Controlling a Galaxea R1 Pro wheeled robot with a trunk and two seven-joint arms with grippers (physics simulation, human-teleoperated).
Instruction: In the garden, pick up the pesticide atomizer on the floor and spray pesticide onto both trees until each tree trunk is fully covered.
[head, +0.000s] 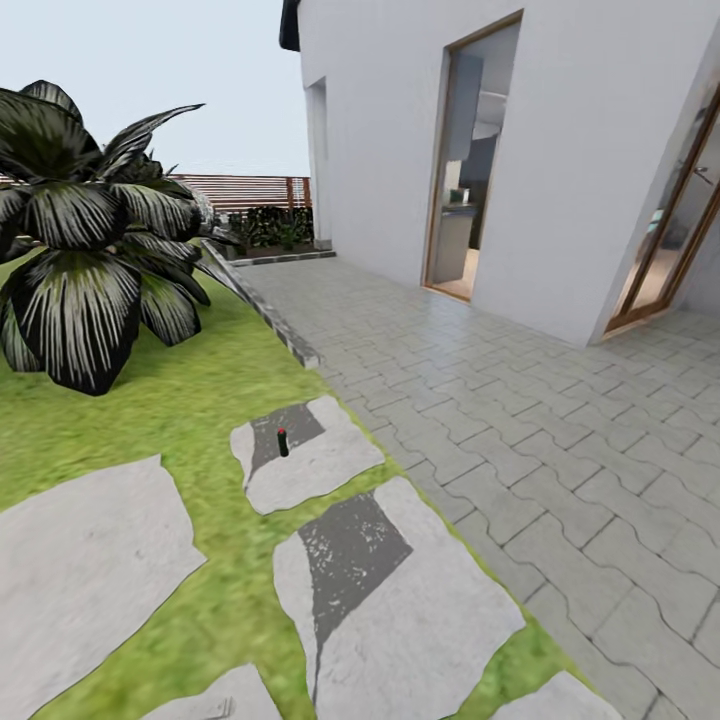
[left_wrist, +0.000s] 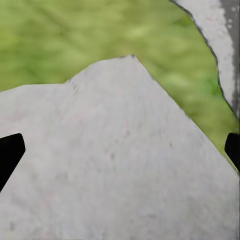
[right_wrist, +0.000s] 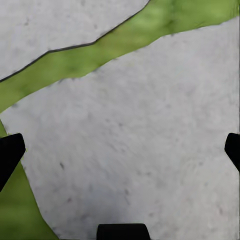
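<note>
Both pincers, left (left_wrist: 120, 150) and right (right_wrist: 120, 150), hang open over stepping stones; the pesticide atomizer (head: 283, 442) stands well ahead: light, rigid, probably best gripped around its body.

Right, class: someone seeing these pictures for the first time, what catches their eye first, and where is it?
Most likely the big dark palm with white-streaked leaves, on the grass at the head view's left. Next, the white house with its open doorway, above the grey paving on the right. Then the small black pesticide atomizer, upright on a grey stepping stone near the middle.
</note>
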